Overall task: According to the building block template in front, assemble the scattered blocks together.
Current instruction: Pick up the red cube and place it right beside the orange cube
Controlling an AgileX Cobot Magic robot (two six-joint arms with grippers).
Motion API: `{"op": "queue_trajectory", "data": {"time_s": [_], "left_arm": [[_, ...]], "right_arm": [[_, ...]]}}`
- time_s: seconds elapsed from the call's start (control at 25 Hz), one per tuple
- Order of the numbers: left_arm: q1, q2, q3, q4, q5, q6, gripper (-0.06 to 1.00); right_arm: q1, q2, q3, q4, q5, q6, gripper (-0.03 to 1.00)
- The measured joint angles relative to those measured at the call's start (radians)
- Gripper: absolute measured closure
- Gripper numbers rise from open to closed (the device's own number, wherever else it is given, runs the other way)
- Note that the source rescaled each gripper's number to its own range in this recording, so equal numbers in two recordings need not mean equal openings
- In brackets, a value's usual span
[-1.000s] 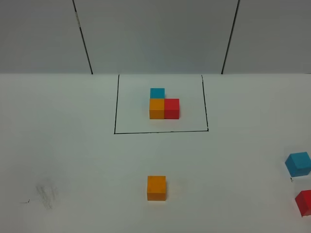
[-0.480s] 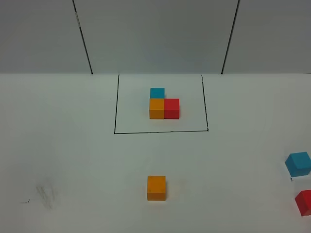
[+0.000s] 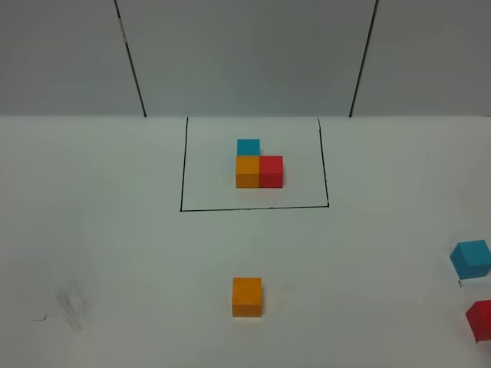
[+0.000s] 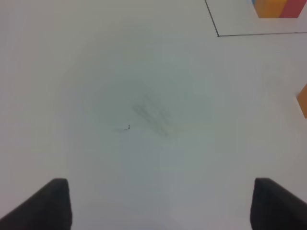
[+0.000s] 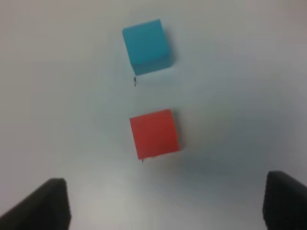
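Saw the building block template (image 3: 257, 165) upper centre on the counter (image 3: 115, 245), inside a black outline (image 3: 253, 208). Found the orange cube (image 3: 247, 297) lower centre, blue cube (image 3: 470, 258) and red cube (image 3: 480, 320) far right (red cropped). Noted left pincer (image 4: 160, 206) and right pincer (image 5: 165, 206) spread wide, empty.

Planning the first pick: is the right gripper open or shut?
Open: the right gripper shows fingertips wide apart in its wrist view, gripping nothing; the red cube lies ahead, untouched.
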Motion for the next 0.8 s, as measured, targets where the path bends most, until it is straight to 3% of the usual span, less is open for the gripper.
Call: {"op": "queue_trajectory", "data": {"time_s": [0.28,0.52,0.8], "left_arm": [[0.000,0.000,0.000,0.000,0.000,0.000,0.29],[0.000,0.000,0.000,0.000,0.000,0.000,0.29],[0.000,0.000,0.000,0.000,0.000,0.000,0.29]], "right_arm": [[0.063,0.373,-0.068,0.028,0.010,-0.043,0.30],[0.152,0.544,-0.090,0.021,-0.074,-0.031,0.30],[0.159,0.582,-0.090,-0.175,-0.115,0.126,0.30]]}}
